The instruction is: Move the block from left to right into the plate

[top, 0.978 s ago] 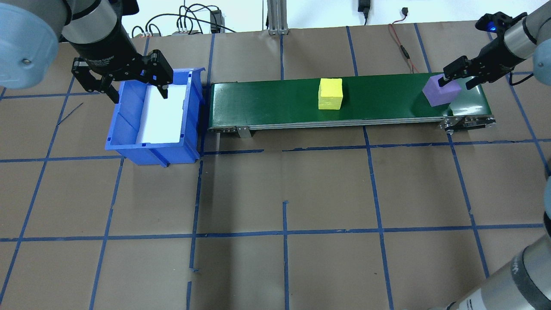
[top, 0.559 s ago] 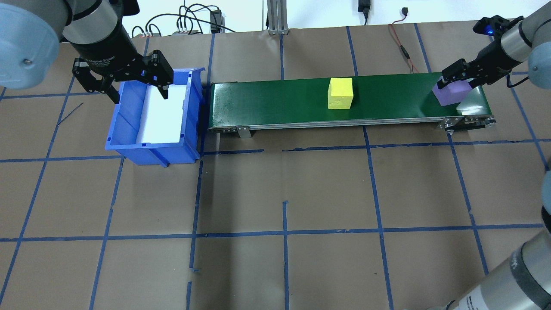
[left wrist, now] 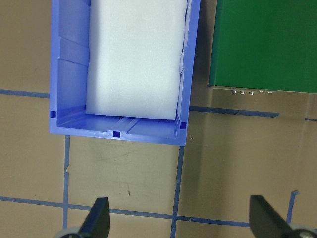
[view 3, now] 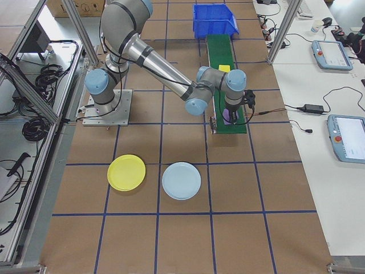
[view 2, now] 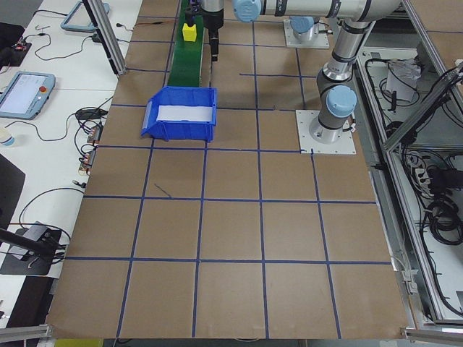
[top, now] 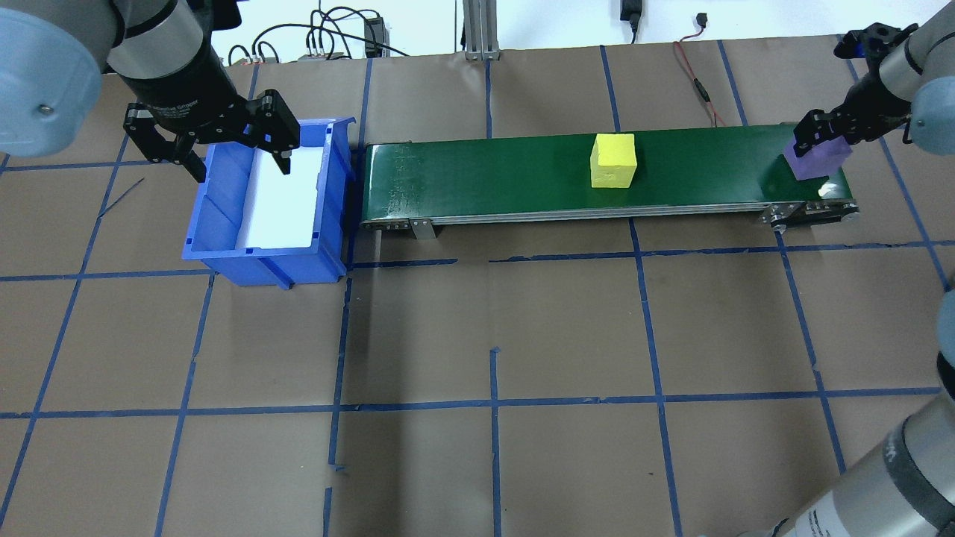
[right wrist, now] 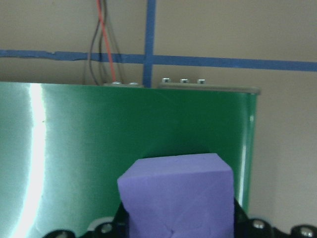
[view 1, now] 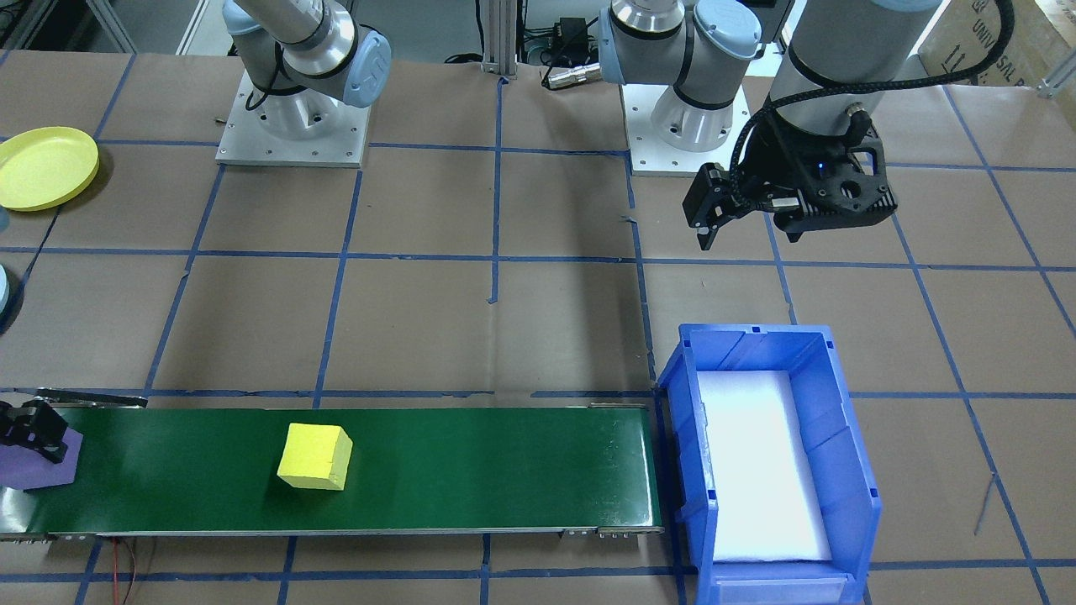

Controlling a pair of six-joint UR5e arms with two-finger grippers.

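Brown paper-covered table (top: 477, 328) w/ blue tape grid fills every view. On it a green conveyor belt (top: 522, 175) serves as landmark: runs lengthwise, w/ a blue bin (top: 224, 231) butted just off its end on the robot's left, white foam pad (top: 280, 198) lying in the bin bottom. Left arm (top: 157, 52) hangs over the bin's back edge, well apart from the belt; left gripper (top: 227, 149) spread wide, nothing between the fingers, the wrist cam looks down on bin + belt end w/ both fingertips far apart. Right arm (view 3: 159, 65) reaches across to the opposite belt end; right gripper (top: 819, 138) clamped onto a purple foam block (top: 818, 160), which sits at that far end of the belt by the rollers. Whether the block touches the belt surface or is just off it – can't tell. Right wrist cam shows the purple block filling the space between the fingers w/ green belt behind. Two plates lie on the table well off the belt end on the robot's right side: yellow plate (view 3: 126, 172) and light blue plate (view 3: 181, 180), side by side, near each other, both bare. Yellow foam block (top: 612, 160) rests on the belt, between mid-belt and the purple block, apart from both grippers.
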